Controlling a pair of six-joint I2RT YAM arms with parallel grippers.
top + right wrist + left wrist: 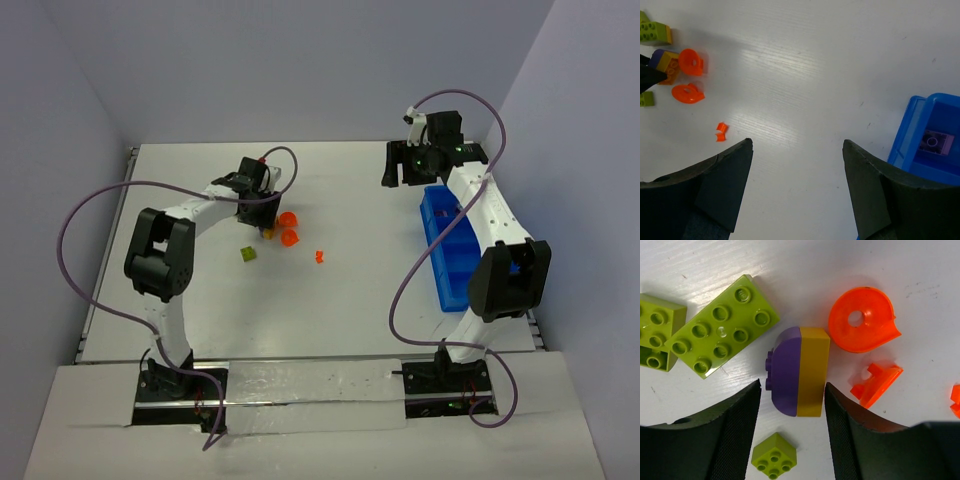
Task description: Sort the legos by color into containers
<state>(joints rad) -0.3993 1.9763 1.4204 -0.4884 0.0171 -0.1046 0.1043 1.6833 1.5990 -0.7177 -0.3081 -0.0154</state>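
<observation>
We see left jaws spread astride purple-yellow brick lying on tabletop: long axis along fingers, studs left. Lime brick near left, orange disc right. Right jaws spread, beside blue tray.

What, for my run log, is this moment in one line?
left gripper: open around purple-yellow brick pair | right gripper: open, empty, near blue tray | stage: pre-grasp

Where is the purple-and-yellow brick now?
Left wrist view: the purple-and-yellow brick lies between the left fingers, long lime-green brick on its left, round orange piece upper right.
</observation>
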